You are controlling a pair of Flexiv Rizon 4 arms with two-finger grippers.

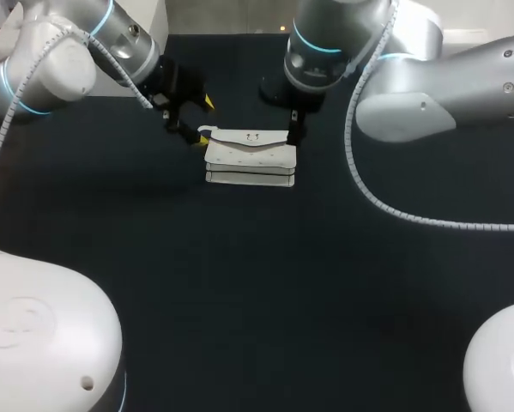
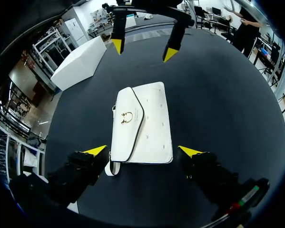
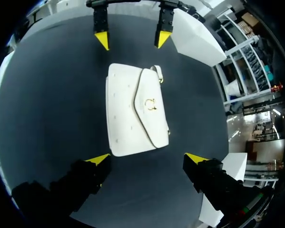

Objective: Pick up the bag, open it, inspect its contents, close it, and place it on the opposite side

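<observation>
The white bag lies flat at the far middle of the table between the left gripper and right gripper, both spread apart and empty, so a shallow pinch on its thin end may slide it away.

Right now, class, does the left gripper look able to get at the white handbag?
Probably yes: the left gripper hangs open at the white handbag's left end with nothing lying between them; the right gripper is at the right end.

Left hand, right hand open.
</observation>
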